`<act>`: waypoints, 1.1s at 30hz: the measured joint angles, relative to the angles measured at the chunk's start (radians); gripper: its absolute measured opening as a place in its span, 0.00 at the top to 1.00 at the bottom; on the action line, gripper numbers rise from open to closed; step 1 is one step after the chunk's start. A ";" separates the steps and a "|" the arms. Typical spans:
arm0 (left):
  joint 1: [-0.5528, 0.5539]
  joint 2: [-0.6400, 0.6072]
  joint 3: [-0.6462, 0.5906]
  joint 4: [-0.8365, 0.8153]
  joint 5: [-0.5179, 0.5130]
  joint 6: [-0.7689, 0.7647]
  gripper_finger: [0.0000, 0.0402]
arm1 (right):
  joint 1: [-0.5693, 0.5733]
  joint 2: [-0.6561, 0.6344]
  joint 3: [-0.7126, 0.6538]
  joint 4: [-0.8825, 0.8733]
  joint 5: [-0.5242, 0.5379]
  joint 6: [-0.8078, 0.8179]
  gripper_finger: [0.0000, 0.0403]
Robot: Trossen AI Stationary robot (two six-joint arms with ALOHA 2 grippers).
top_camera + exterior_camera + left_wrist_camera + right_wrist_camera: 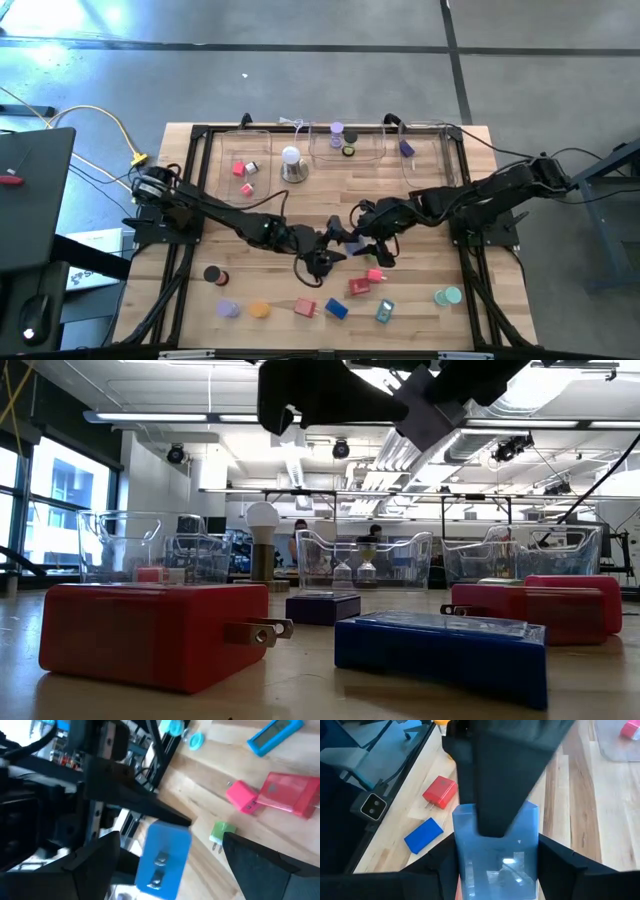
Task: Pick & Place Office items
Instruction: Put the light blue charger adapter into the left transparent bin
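Both arms meet over the table's middle. My right gripper [352, 238] is shut on a light-blue plug block [495, 855], held clear of the table. My left gripper [322, 258] is open. Its fingers [95, 865] stand on either side of the same block [162, 860] with a gap showing, and one of them crosses the block's face in the right wrist view. In the high view the arms partly hide the block. Other pieces lie on the near half of the table: a red block [361, 286], a pink one [375, 274], a blue one [336, 309] and a teal one [385, 311]. My right gripper pinches the light-blue block by its two narrow sides [460, 850], one finger on each side. The block is lifted clear of the table. The left arm's finger [502, 775] covers the block's far part in this view.
Three clear trays stand along the far edge [245, 150], [345, 140], [425, 150], some with small pieces inside. The white dome [291, 163] stands near them. A red block [305, 307] and black [212, 273], lilac [228, 308], orange [259, 310] and teal [447, 296] rolls lie near the front edge.
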 joint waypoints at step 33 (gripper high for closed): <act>0.029 0.066 0.001 0.104 0.095 -0.017 0.66 | -0.001 0.002 -0.001 -0.037 -0.030 0.014 0.51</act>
